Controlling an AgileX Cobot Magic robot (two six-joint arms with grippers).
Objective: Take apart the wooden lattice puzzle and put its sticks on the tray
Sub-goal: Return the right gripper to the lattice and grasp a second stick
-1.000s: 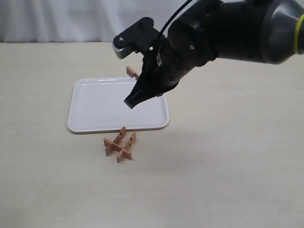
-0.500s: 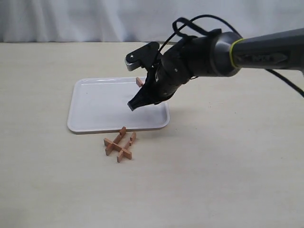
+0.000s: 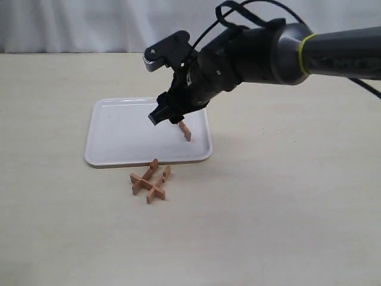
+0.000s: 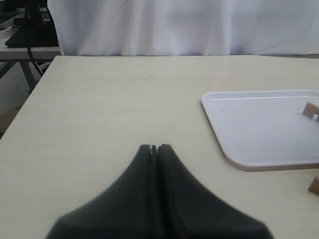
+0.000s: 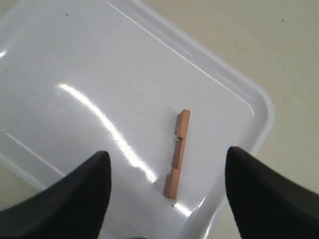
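Exterior view: right gripper (image 3: 166, 115) hanging over the right part of the tray (image 3: 119, 158), jaws apart, nothing between them. Just below and beside it, one of the sticks (image 3: 186, 131) lying loose on the tray's white floor, near the right rim.

Right wrist view: looking down between two widely spread dark fingers (image 5: 79, 199) onto that same stick (image 5: 178, 152). Long axis roughly along the gap's midline, touching neither finger.

Wooden lattice puzzle (image 3: 149, 182) resting on the worktop (image 3: 286, 208), just outside the tray's near rim. Seemingly three sticks left interlocked: two roughly parallel, slanting away toward the tray, and one crossing them. From the right gripper, toward the camera and a little to the left, down past the near rim. Judged the nearer arm by far for the next pick.

Left wrist view: left gripper (image 4: 154, 148) closed tip to tip, holding nothing, well above bare worktop. Tray well apart from it, and only a corner of the puzzle (image 4: 314, 184) caught at the picture's edge. Absent from the exterior view altogether.

Likely next: a short reach over the near rim, with the wrist turned so the jaws straddle one slanting stick across its thin width, not along its length. Probably some need for the other arm to pin the rest, otherwise a risk of dragging the whole lattice.
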